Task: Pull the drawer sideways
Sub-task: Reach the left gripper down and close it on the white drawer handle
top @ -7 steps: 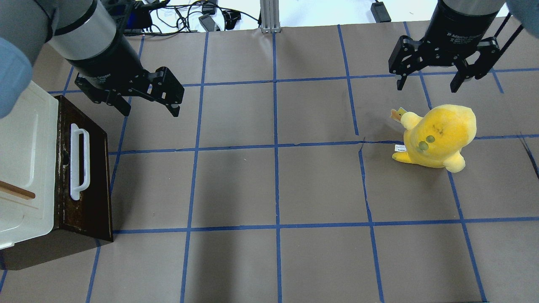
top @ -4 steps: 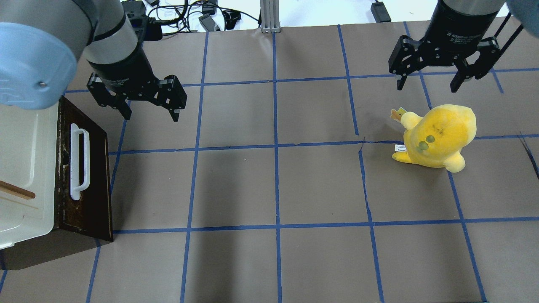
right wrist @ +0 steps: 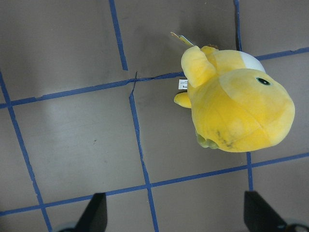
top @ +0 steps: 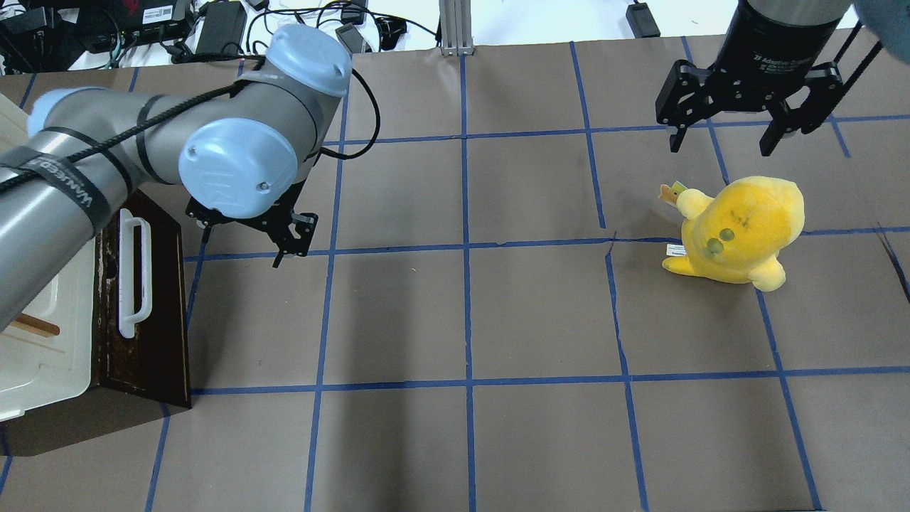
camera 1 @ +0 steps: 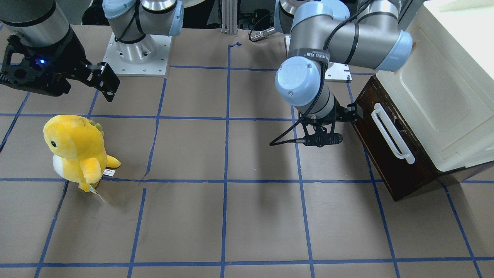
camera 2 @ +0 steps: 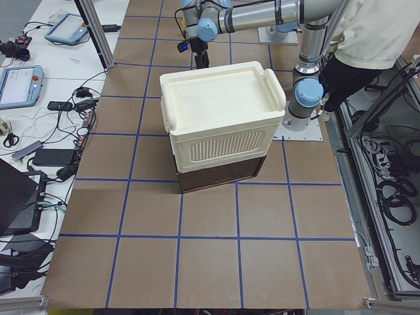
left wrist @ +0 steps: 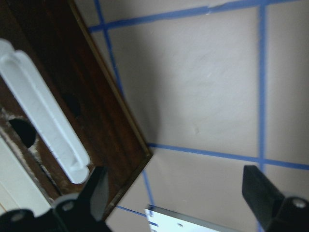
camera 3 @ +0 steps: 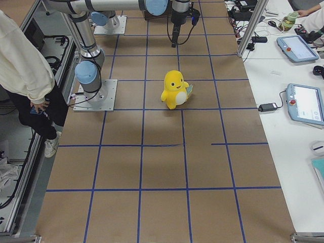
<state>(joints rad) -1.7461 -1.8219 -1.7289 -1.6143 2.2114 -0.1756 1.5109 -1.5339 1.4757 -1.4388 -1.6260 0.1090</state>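
Observation:
The drawer (top: pixel 160 306) has a dark brown front and a long white bar handle (top: pixel 134 274). It sits at the table's left under a cream cabinet (top: pixel 43 334). It also shows in the front-facing view (camera 1: pixel 389 162) and in the left wrist view (left wrist: pixel 104 104). My left gripper (top: pixel 245 229) hangs low beside the far end of the drawer front, apart from the handle. It is open and empty in the left wrist view (left wrist: pixel 176 203). My right gripper (top: pixel 720 147) is open and empty, raised at the far right.
A yellow plush toy (top: pixel 739 227) stands at the right, just in front of the right gripper, and shows in the right wrist view (right wrist: pixel 236 111). The brown table cover carries a blue tape grid (top: pixel 466 249). Cables and devices lie beyond the far edge (top: pixel 341 28).
My left arm has swung round and come down. Its gripper moved nearer and lower, to beside the drawer front's far end. The right arm and the plush have not moved.

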